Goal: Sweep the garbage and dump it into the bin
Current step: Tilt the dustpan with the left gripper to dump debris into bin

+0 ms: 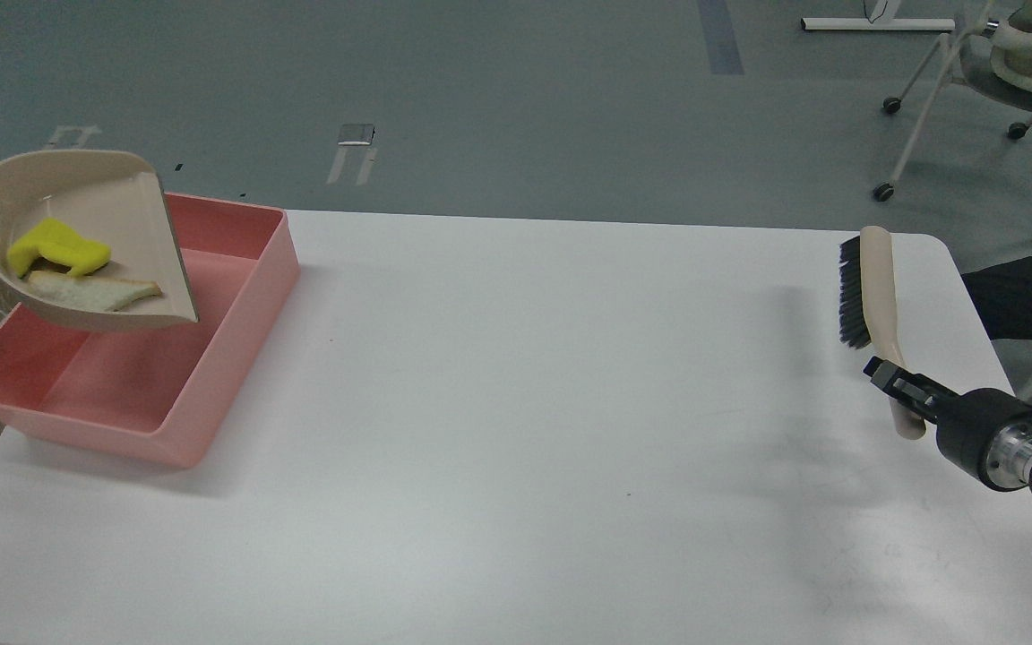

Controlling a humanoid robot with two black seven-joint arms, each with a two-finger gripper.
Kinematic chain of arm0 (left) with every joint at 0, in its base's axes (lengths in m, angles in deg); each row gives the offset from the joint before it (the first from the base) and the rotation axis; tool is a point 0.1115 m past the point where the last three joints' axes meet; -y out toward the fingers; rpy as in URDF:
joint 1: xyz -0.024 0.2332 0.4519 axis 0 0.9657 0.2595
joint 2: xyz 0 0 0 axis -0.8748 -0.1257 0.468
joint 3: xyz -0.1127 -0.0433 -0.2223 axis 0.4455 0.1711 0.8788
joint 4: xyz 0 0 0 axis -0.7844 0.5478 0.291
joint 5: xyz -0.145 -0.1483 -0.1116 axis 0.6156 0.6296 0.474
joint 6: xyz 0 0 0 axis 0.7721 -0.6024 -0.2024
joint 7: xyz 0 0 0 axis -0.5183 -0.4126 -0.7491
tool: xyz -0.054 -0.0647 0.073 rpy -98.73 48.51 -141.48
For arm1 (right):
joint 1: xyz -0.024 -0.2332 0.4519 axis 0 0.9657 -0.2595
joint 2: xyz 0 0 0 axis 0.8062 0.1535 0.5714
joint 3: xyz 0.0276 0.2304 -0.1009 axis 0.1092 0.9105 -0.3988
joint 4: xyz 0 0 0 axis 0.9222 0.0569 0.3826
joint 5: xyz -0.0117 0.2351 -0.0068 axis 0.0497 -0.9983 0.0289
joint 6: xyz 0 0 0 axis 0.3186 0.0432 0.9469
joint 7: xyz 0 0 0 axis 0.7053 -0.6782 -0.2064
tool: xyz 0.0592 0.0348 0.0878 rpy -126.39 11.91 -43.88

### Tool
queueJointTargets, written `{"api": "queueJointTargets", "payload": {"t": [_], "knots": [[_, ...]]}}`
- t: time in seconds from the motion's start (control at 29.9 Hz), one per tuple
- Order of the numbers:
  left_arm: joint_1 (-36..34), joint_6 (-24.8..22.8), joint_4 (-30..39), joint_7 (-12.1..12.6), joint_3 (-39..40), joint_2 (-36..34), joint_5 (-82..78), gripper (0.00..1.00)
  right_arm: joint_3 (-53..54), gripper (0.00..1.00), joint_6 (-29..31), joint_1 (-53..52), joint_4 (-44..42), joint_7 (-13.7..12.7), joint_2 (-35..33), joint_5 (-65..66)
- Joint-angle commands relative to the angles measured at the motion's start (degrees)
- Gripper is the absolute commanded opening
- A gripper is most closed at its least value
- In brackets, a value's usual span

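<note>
A beige dustpan (pixel 86 237) hangs over the far left part of the pink bin (pixel 135 358), its flat lip pointing toward the bin's middle and its handle running off the left edge of the view. In the pan lie a yellow sponge (pixel 59 251) and, just in front of it, a wedge of bread (pixel 90 291), the sponge well back from the lip, the bread reaching nearly to it. The left gripper that carries the pan is out of view, so its grip cannot be told. The bin sits at the left end of the white table (pixel 525 430), its near left corner close to the table's edge; the inside looks bare pink. On the far right, the right gripper (pixel 894 383) is clamped on the handle of the brush (pixel 870 296), near the handle's lower end, with the black bristles facing left and the brush head reaching up toward the table's far right corner. Between bin and brush the tabletop is one wide open stretch (only soft shadows lie on it). Beyond the table is grey floor, with a wheeled chair (pixel 1000 81) at the upper right.
</note>
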Motion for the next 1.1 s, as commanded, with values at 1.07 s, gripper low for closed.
{"api": "queueJointTargets", "payload": {"t": [1.07], "knots": [[-12.5,-0.6,9.9,0.0,-10.4,-17.8,-11.9,0.0,1.4,0.0,-0.1,0.1,0.6,1.9,1.0,-0.3]]}}
